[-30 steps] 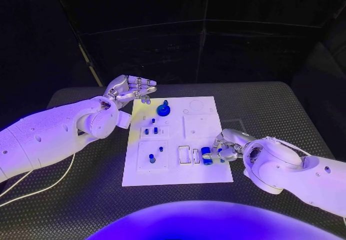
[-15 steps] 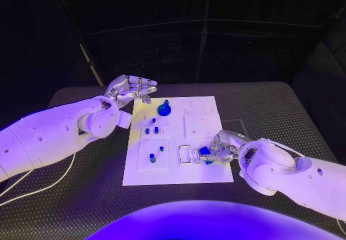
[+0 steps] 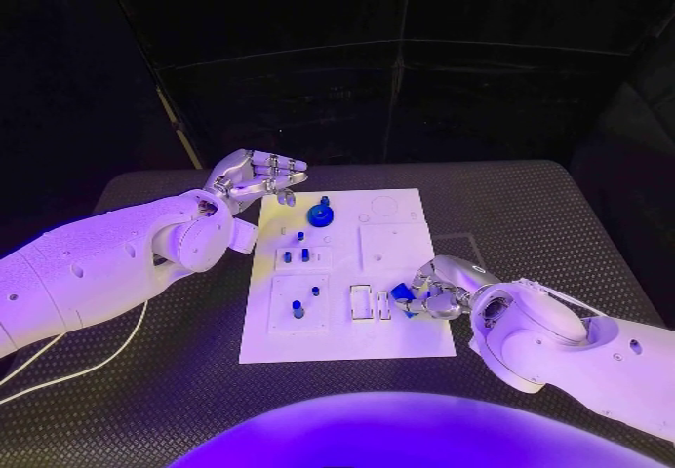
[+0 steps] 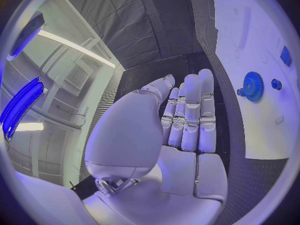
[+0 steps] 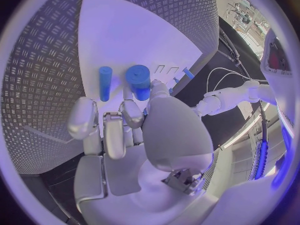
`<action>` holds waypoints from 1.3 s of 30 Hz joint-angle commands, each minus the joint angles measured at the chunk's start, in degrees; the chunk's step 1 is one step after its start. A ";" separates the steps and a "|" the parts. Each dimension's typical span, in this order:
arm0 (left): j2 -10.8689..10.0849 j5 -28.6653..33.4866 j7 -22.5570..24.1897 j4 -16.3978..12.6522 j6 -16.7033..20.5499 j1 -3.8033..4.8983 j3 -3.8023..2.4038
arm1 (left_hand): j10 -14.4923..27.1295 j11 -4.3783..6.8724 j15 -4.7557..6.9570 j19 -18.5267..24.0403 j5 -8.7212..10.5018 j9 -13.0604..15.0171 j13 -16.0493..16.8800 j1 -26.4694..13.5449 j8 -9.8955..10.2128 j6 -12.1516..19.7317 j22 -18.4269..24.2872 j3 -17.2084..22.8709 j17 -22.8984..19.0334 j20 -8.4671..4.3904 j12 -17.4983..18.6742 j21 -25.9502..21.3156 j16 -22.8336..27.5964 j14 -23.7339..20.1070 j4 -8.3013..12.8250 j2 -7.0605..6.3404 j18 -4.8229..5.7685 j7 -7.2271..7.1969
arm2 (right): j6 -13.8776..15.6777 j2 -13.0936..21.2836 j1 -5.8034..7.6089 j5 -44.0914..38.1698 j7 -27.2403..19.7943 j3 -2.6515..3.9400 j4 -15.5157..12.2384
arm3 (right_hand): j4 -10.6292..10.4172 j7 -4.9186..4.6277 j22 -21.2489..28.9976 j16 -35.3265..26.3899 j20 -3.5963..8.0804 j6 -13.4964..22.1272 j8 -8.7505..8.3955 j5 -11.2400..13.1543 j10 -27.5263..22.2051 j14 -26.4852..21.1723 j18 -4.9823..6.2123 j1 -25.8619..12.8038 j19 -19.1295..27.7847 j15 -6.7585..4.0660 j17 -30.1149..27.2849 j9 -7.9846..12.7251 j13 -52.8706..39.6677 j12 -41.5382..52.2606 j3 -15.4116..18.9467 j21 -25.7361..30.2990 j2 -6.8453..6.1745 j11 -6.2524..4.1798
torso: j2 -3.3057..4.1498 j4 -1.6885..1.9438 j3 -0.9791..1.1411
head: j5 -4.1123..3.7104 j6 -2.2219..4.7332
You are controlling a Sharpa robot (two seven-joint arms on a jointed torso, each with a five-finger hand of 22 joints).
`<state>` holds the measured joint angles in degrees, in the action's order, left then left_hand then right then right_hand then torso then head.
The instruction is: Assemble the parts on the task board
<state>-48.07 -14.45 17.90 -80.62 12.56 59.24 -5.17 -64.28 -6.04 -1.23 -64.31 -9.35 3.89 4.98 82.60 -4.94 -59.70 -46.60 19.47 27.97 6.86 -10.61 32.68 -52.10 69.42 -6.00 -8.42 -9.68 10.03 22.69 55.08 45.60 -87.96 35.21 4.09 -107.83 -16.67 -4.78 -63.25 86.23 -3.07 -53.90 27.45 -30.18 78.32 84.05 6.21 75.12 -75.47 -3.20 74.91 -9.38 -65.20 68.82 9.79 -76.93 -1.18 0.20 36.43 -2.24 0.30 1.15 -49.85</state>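
Blue cylinder (image 5: 139, 82) — pinched by right hand (image 3: 436, 292) — fingers curled.

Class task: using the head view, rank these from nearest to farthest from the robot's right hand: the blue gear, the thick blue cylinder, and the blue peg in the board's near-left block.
From the right hand:
1. Thick blue cylinder, at its fingers, board's near right.
2. Blue peg, near-left block.
3. Blue gear, far end, by the left hand.

Violet light washes a dim scene, glaring off the white board (image 3: 349, 278) and arms, the backdrop near black, while both wrist views bend straight edges.
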 commanded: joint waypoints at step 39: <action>0.05 0.22 0.51 -0.45 -0.66 -0.52 -0.06 | 0.48 0.02 0.02 0.31 0.34 0.01 0.01 -0.02 -0.23 0.06 0.12 -0.08 -0.12 0.18 -0.33 -0.38 0.33 -0.27 0.14 0.49 -0.77 -0.06 | 1.21 -7.64 0.13 5.35 -2.81 0.12 3.03 | -0.08 1.35 -0.62 0.67 0.92 -3.88 1.08 12.80 1.91 4.45 -0.93 -7.80 -0.43 -1.17 7.04 -2.67 -2.39 0.38 5.17 -0.38 1.57 -1.02 | 0.08 0.01 -0.09 | 1.06 -0.15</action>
<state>-48.04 -14.45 17.96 -80.97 12.46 58.64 -5.18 -64.29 -6.04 -1.23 -64.31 -9.35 3.89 4.98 82.60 -4.94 -59.70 -46.57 19.47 27.93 6.86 -10.61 32.68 -52.09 69.42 -6.00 -8.42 -9.68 10.03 24.77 47.49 45.63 -82.75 32.08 4.18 -104.74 -16.80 -3.36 -63.79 86.68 -2.66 -57.37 28.46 -17.60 79.75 84.03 6.22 67.90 -75.87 -4.01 74.90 -12.06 -67.53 69.22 14.66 -77.17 0.27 -0.82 36.50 -2.17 0.19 2.20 -50.01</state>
